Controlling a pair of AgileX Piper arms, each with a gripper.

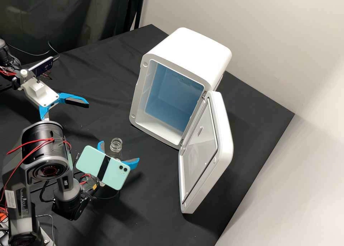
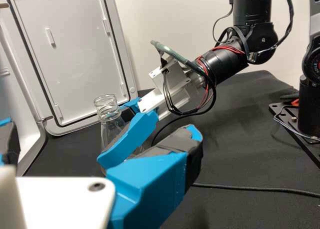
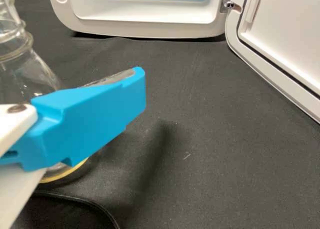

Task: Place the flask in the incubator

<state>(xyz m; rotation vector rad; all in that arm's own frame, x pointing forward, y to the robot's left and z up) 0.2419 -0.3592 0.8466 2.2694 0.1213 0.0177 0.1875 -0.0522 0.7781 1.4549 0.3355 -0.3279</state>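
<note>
While the black table (image 1: 251, 106) is carrying the white incubator (image 1: 193, 52), its door (image 1: 211, 145) hanging wide open, the left hand (image 1: 64, 111) is hovering released, well apart from it, and the right hand (image 1: 118, 153) has its fingers (image 1: 132, 163) on either side of the clear, uncapped flask (image 1: 115, 145) standing upright on the table near the opening, though whether they touch the glass cannot be told.

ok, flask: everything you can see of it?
The flask is clear glass: short ridged neck, open mouth with no cap, body widening below, a yellowish tinge at the base. It stands upright on the black bench in front of the open incubator. The right gripper has its blue fingers on either side of it; whether they touch the glass cannot be told.
</note>
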